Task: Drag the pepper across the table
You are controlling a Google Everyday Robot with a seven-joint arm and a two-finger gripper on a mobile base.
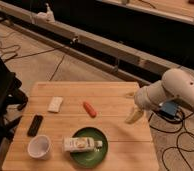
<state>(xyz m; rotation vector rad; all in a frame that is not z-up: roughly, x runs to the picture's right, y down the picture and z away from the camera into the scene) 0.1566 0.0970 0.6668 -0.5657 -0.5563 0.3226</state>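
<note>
Now my gripper (134,116) hovers right of pepper (90,109), jaws released (empty); seems light, slick, so press its middle.

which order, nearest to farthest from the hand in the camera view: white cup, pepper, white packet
The hand hovers over the right side of the table.
1. pepper, mid-table
2. white packet, left of the pepper
3. white cup, front-left corner

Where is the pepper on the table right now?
In the camera view the pepper lies midway across the table, between the white packet and the gripper, beyond the green plate.
</note>
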